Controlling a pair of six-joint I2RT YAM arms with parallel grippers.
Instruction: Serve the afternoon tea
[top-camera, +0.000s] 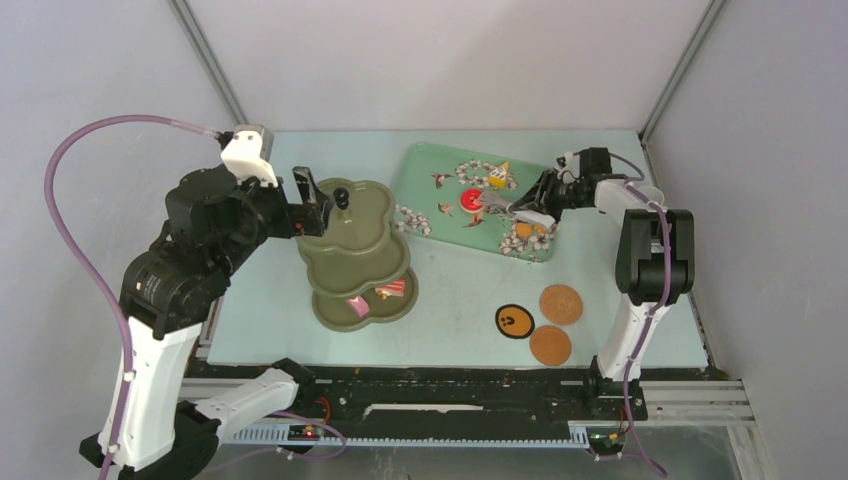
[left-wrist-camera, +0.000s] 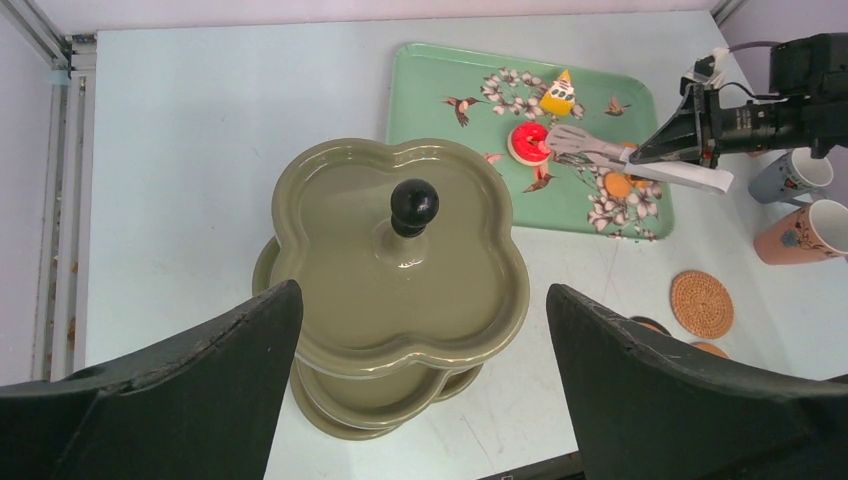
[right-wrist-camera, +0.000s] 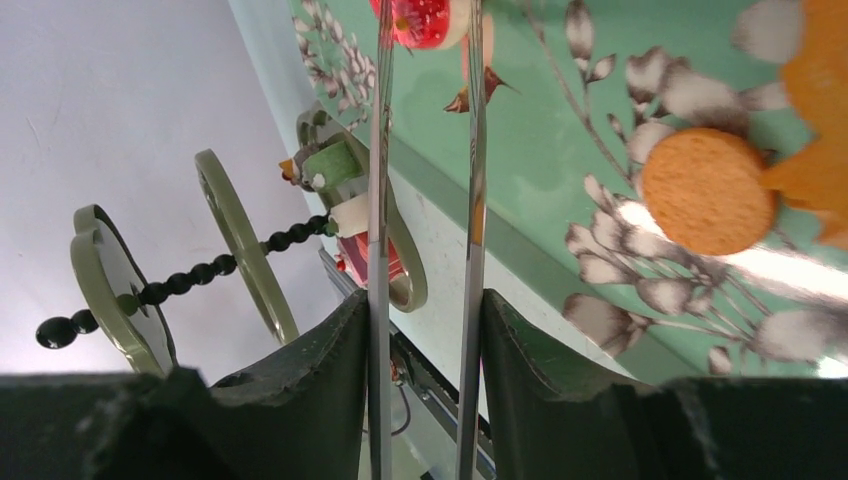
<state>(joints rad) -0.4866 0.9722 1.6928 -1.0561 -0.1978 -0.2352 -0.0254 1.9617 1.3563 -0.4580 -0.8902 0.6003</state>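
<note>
**Top, left-wrist and right-wrist views.** The olive-green three-tier stand (top-camera: 352, 238) serves as the reference. It stands upright, and its black knob (left-wrist-camera: 413, 203) lies below the left gripper (top-camera: 312, 203). That gripper's fingers (left-wrist-camera: 200, 390) are spread wide and hold nothing. Two pastries, a pink one (top-camera: 357, 306) and a red-and-pink one (top-camera: 392, 289), lie on the stand's bottom tier; the top tier is bare.

Just right of the stand lies the mint-green floral tray (top-camera: 430, 172). It carries a red pastry (top-camera: 470, 201), a yellow pastry (top-camera: 498, 177) and an orange pastry (top-camera: 528, 232). The right gripper (right-wrist-camera: 425, 330) is over the tray's far side from the stand. It is closed on the metal tongs (right-wrist-camera: 379, 200), whose tips flank the red pastry; whether they pinch it cannot be told.

Three coasters (top-camera: 561, 304), one black and two brown, lie right of the stand toward the near edge. Two cups (left-wrist-camera: 790, 175) stand farther right, beyond the tray.
</note>
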